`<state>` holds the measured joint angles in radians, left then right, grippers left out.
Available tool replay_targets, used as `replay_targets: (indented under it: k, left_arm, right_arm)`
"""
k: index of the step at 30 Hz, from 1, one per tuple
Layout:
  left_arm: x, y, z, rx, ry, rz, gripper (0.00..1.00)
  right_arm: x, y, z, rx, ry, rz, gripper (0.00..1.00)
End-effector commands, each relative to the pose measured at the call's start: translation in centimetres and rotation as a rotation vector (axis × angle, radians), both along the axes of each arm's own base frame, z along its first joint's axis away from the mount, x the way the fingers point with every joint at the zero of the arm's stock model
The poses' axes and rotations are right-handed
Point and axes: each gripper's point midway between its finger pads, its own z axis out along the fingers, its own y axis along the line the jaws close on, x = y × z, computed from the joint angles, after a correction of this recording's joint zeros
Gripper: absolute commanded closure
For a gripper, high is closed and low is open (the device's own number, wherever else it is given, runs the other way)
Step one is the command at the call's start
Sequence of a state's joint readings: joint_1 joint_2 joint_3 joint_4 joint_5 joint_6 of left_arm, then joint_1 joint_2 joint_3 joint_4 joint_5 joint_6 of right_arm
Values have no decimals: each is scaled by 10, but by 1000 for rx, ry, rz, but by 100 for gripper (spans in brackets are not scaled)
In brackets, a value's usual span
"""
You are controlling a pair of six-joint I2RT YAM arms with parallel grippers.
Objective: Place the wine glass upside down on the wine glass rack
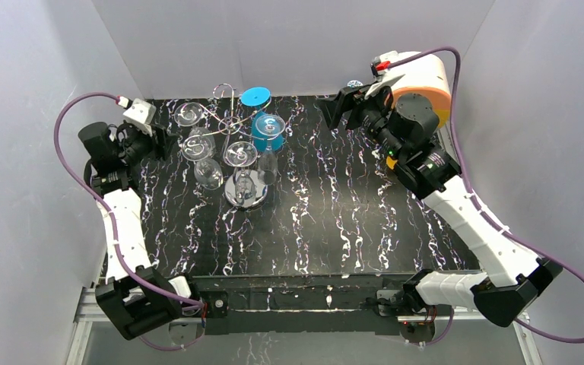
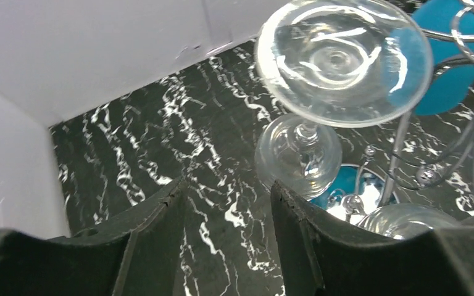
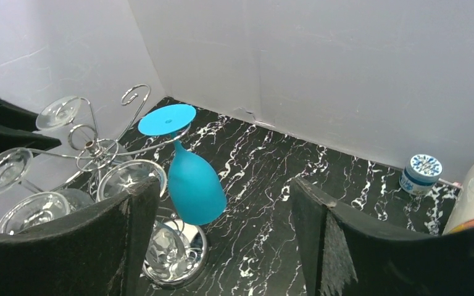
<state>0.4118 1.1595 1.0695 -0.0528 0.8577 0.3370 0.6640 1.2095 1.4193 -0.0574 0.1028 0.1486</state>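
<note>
wine glass rack upright, chrome base | wine glass clear, hung upside-dn

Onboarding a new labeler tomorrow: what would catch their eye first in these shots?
The blue glass stands out first. It hangs upside down on the rack at the table's far left and is the only colour among the clear glasses. Next come the black, white-veined table and the orange-and-white roll at the far right.
</note>
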Motion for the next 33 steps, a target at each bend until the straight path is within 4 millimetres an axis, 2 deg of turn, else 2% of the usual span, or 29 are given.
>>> replay_targets:
  k: [1, 4, 8, 12, 15, 16, 20, 24, 29, 33]
  left_arm:
    - [-10, 29, 18, 45, 31, 196, 49]
    - [-12, 47, 31, 44, 19, 328, 47]
    - [-17, 85, 55, -27, -32, 602, 42]
    - [-20, 100, 93, -235, -140, 766, 28]
    - [-12, 103, 109, -344, -163, 789, 5]
    - [-9, 100, 114, -356, -164, 773, 2]
    - [5, 86, 138, -421, -226, 677, 2]
    - [22, 80, 144, -514, -242, 639, 2]
    - [42, 80, 143, -654, -190, 646, 2]
    - [52, 79, 145, -678, -124, 651, 2]
  right_arm:
    - [9, -7, 1, 69, 53, -79, 14]
    - [18, -13, -15, 67, 118, -147, 14]
    - [33, -29, -36, 61, 197, -276, 13]
    - [45, -52, -56, 77, 273, -392, 12]
    - [54, -81, -74, 70, 340, -510, 12]
    - [56, -89, -81, 63, 359, -538, 12]
    - [66, -131, -109, 55, 433, -674, 13]
    - [81, -161, -120, 46, 443, -745, 18]
    - [106, -186, -142, -23, 477, -798, 22]
    - [120, -194, -179, -88, 561, -817, 20]
